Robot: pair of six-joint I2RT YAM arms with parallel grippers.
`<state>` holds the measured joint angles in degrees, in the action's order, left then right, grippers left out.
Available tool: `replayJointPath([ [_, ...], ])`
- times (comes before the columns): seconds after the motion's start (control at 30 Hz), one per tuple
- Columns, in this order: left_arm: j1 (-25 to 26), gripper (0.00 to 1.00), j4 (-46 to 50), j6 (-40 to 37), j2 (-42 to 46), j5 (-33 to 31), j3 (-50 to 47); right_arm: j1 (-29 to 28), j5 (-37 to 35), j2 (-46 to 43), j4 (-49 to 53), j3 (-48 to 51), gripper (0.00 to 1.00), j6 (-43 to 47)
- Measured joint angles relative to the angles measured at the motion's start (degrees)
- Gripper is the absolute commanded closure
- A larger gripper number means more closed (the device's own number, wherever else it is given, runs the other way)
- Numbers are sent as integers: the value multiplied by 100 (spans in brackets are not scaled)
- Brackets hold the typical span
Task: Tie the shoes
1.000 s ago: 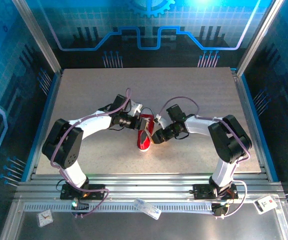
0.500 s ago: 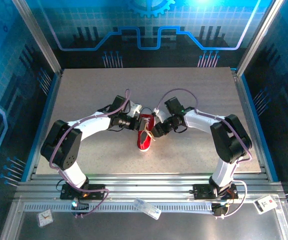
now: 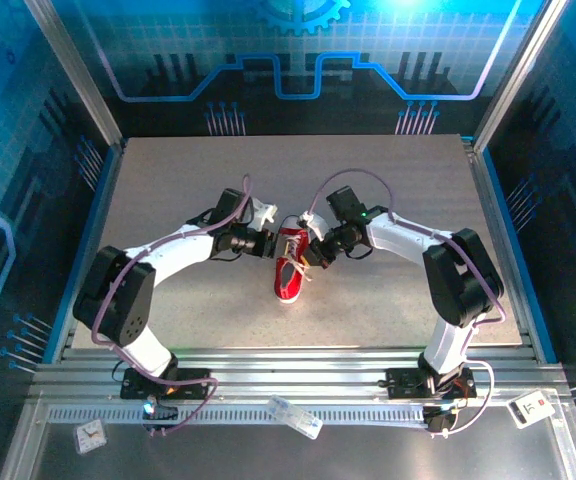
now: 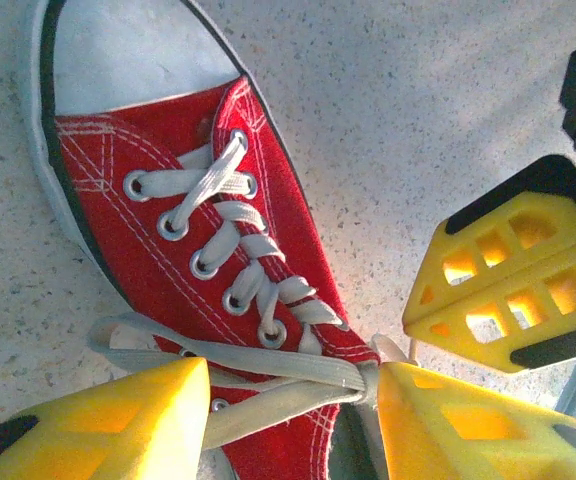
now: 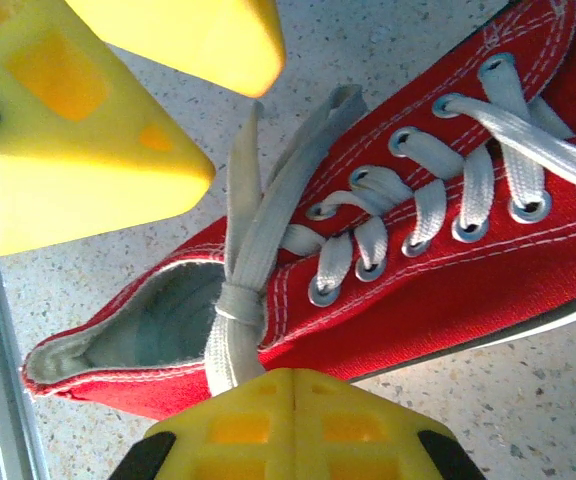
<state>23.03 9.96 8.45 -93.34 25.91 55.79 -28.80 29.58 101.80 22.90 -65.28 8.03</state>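
Risk: sneaker [image 4: 148, 230] slides. Right gripper [image 5: 293, 385] is clenched on the laces [image 5: 268, 190] at the knot [image 5: 233, 300], left gripper [image 4: 293, 385] sits released around them, so a tug drags it.

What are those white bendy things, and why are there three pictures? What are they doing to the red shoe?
They are robot arms: the left arm and the right arm. Each ends in a yellow two-finger gripper. One picture looks down from above. The other two come from cameras on the wrists, so everything looks huge there. A red shoe lies on the table. The right gripper is shut and seems to pinch the white lace. The left gripper is open, with lace crossing between its fingers.
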Motion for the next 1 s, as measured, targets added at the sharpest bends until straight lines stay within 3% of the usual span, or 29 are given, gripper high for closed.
replayJointPath([
  [0.23,-2,49,-20,-507,203,164,-46,39,20,-120,-92,291,68,118],
  [0.37,-48,49,33,-758,269,243,-44,44,-243,-385,127,291,57,466],
  [0.7,-339,48,-133,-815,319,553,-144,-177,-1314,-695,520,181,55,1502],
  [1.0,-518,48,-361,-610,356,745,-404,-732,-1888,-236,522,179,56,1954],
])
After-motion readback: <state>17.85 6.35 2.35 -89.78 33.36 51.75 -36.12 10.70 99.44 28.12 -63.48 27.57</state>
